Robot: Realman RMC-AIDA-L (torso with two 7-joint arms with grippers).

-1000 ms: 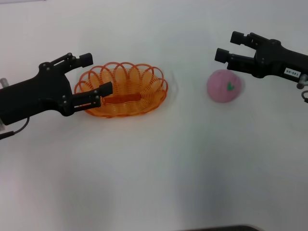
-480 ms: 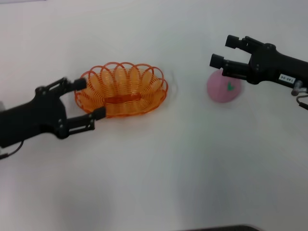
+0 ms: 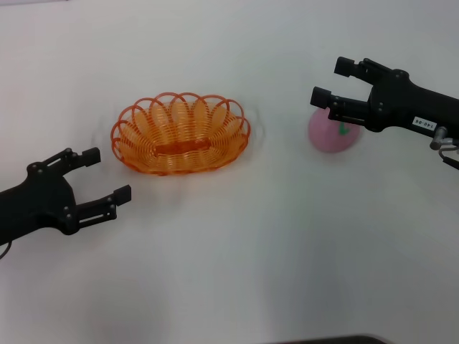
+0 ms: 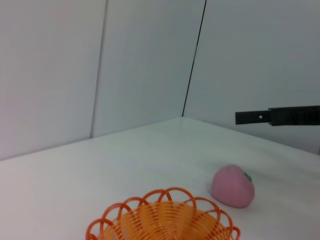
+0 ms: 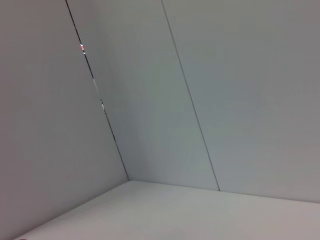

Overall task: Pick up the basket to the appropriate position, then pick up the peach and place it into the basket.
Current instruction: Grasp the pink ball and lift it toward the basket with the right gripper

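The basket (image 3: 181, 133) rests placed on the table (image 3: 237, 251); your open left hand (image 3: 100, 174) sits beside it. Next: lower your open right hand (image 3: 331, 82), directly above the peach (image 3: 330, 134), and grasp.

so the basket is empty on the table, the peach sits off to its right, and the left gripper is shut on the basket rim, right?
Not quite. In the head view the left gripper is open and clear of the basket, holding nothing. The rest stands: the basket is empty on the table, and the peach sits to its right, with the open right gripper over it.
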